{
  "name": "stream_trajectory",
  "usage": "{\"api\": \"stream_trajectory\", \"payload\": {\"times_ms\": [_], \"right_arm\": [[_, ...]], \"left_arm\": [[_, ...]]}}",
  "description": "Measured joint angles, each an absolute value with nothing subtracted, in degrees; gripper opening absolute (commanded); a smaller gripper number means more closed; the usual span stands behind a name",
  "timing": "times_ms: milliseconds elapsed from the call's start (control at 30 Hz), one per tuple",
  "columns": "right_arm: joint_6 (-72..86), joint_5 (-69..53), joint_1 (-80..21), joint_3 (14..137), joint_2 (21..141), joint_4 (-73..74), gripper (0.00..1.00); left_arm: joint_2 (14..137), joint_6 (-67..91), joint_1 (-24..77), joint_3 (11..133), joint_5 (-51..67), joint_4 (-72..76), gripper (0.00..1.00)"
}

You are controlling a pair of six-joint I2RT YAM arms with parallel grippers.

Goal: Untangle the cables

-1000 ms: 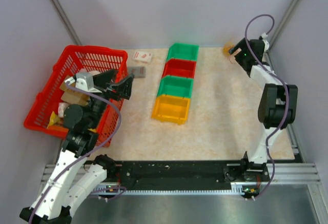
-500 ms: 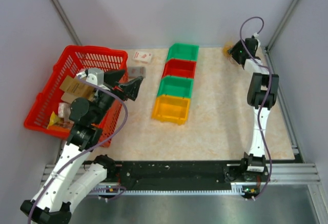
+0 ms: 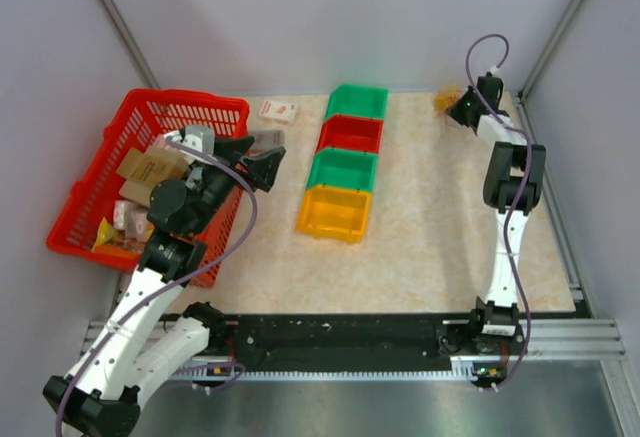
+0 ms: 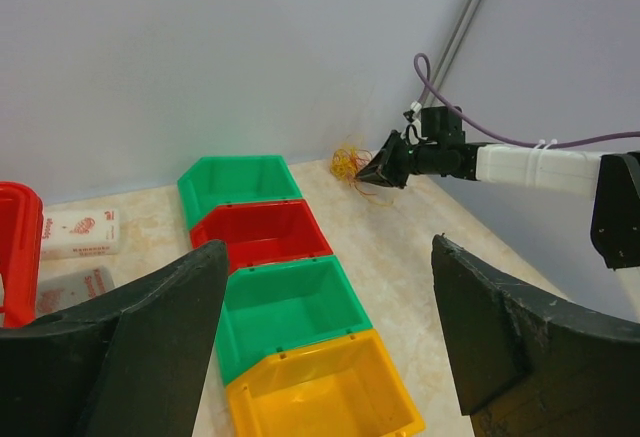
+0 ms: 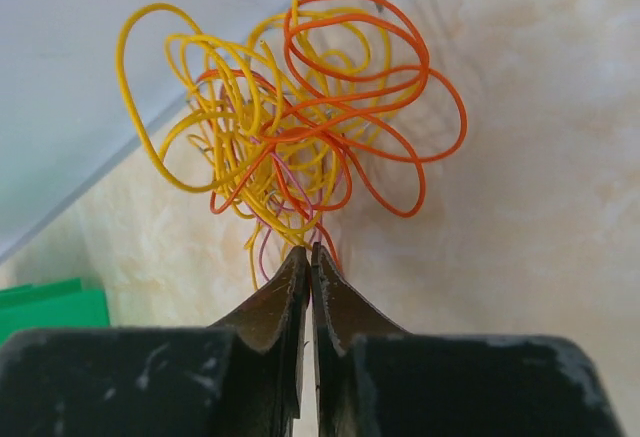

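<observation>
Moved since a second ago: the right gripper [image 3: 463, 109] has been pushed farther toward the back corner, right of the bin row [image 3: 343, 162], and its jaws have been brought from spread to pressed together. The left gripper [image 3: 262, 163] has been swung closer to the bin row.

The cables [image 5: 290, 137] are seen as one tangle of yellow, orange and thin red loops. They lie on the table [image 3: 430, 237] by the back wall, well right of the row's far green bin [image 3: 357, 100]. In the right wrist view the tangle's lowest strands are pinched at the right gripper's tips, with the rest fanned out beyond them.

The left gripper's fingers [image 4: 150, 337] are held wide apart, gripping no object. It is placed just left of the bin row, level with the red bin [image 3: 350, 134].

A red basket [image 3: 190, 103] loaded with boxes and packets is set left of the row. A white packet [image 3: 278, 110] is laid between the basket and the row's far end.
</observation>
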State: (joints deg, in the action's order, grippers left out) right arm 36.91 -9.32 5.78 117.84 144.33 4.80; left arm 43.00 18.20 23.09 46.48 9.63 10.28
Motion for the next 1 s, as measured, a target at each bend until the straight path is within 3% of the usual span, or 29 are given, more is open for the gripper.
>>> {"api": "stream_trajectory", "payload": {"times_ms": [67, 133, 200, 300, 467, 600, 667, 800, 1000], "right_arm": [[35.83, -9.78, 5.78, 116.20, 143.33, 6.13, 0.21], [34.33, -10.24, 5.78, 115.46, 142.65, 7.44, 0.52], [33.28, -10.48, 5.78, 115.11, 142.19, 8.12, 0.60], [32.14, -11.33, 5.78, 115.18, 141.93, 8.10, 0.62], [32.42, -12.47, 5.74, 120.25, 144.07, 8.47, 0.58], [34.06, -12.71, 5.72, 126.89, 147.76, 7.33, 0.44], [34.92, -12.75, 5.63, 127.59, 148.77, 6.35, 0.34], [35.59, -12.91, 5.34, 127.59, 149.47, 6.96, 0.00], [35.53, -13.10, 4.78, 120.36, 145.43, 6.79, 0.00]], "left_arm": [[43.03, 18.37, 23.09, 46.48, 9.63, 10.28, 0.86], [42.98, 18.59, 23.09, 46.48, 9.69, 10.33, 0.87], [42.98, 18.87, 23.09, 46.48, 10.11, 10.33, 0.87], [42.98, 19.18, 23.09, 46.48, 11.09, 10.33, 0.87], [42.98, 19.35, 23.09, 46.50, 11.79, 10.31, 0.87], [42.98, 19.35, 23.09, 46.50, 11.81, 10.28, 0.86], [43.09, 19.35, 23.09, 46.72, 11.99, 10.00, 0.85], [44.64, 19.42, 23.09, 48.47, 12.86, 9.04, 0.82], [46.70, 19.46, 23.09, 49.91, 13.82, 7.66, 0.80]]}}
